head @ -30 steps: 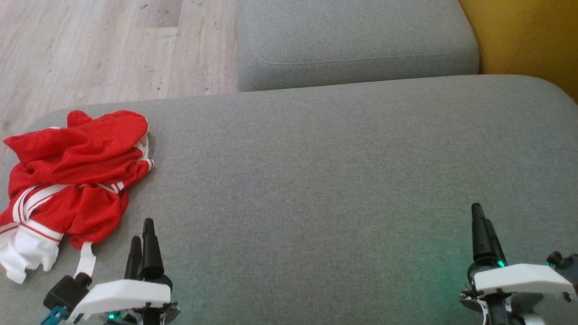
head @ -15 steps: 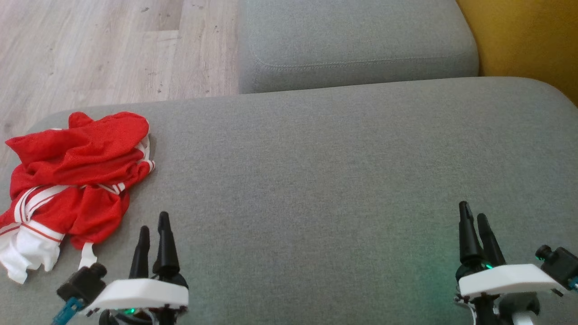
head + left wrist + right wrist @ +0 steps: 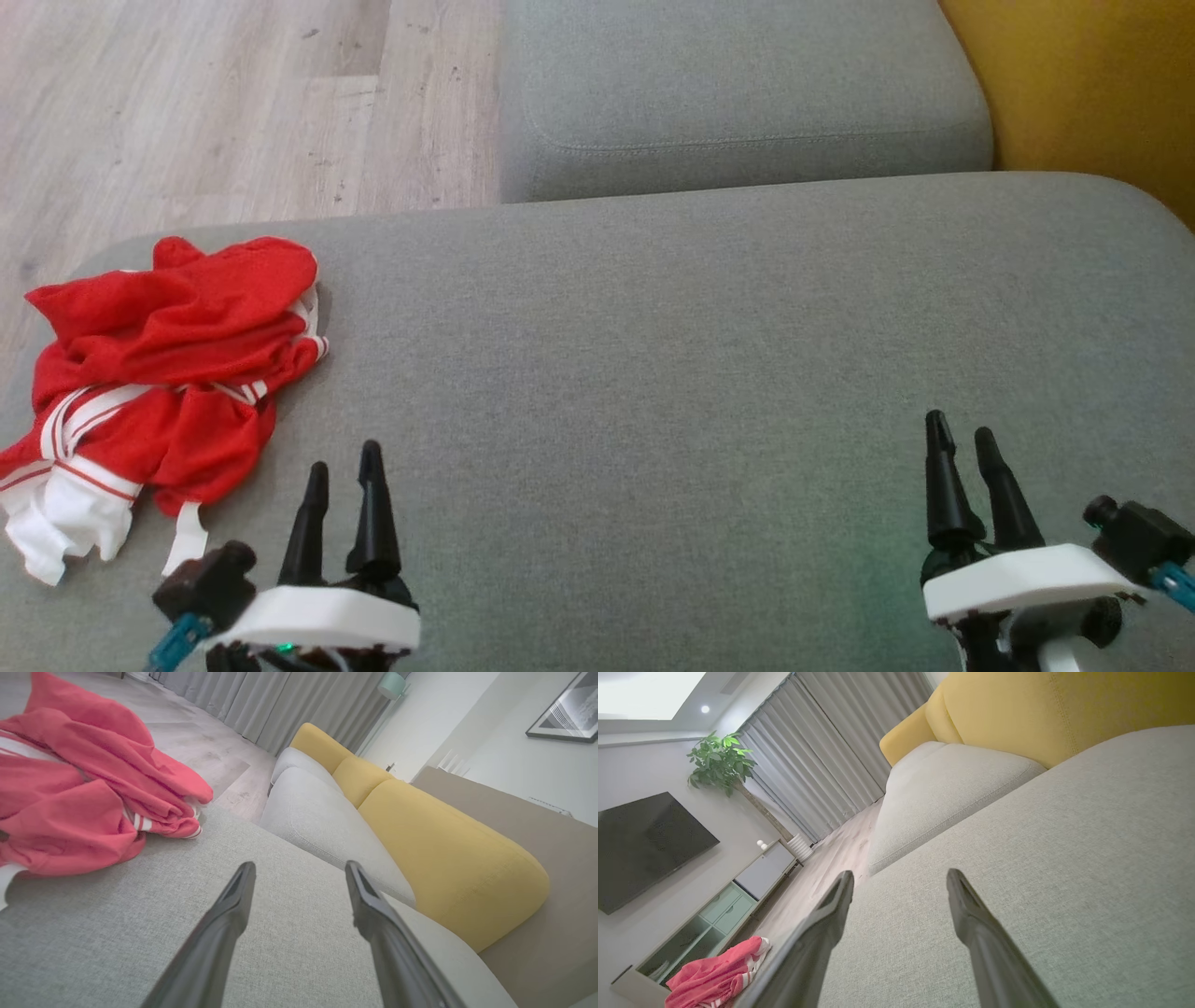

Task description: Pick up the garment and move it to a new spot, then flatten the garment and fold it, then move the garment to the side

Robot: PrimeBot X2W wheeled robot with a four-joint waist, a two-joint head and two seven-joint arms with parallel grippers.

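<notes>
The garment (image 3: pixel 159 373) is red with white stripes and a white end, lying crumpled at the left end of the grey sofa seat (image 3: pixel 653 355). My left gripper (image 3: pixel 344 455) hovers just right of and nearer than it, open and empty. In the left wrist view the garment (image 3: pixel 79 788) lies to the upper left of the open left gripper (image 3: pixel 299 870). My right gripper (image 3: pixel 962 431) stands open and empty at the lower right of the seat. The right wrist view has the garment (image 3: pixel 714 975) far off at lower left, beyond the open right gripper (image 3: pixel 900 877).
A second grey seat cushion (image 3: pixel 738 93) lies beyond the one in front of me. Yellow back cushions (image 3: pixel 1083 84) rise at the right. Wooden floor (image 3: pixel 187 103) shows past the seat's left end. A cabinet (image 3: pixel 719 905), a dark screen and a plant stand far off.
Both grippers have moved slightly: the left to the right, the right to the left. Both stay open. The whole head picture has shifted a little, so the camera has moved. The garment lies unchanged.
</notes>
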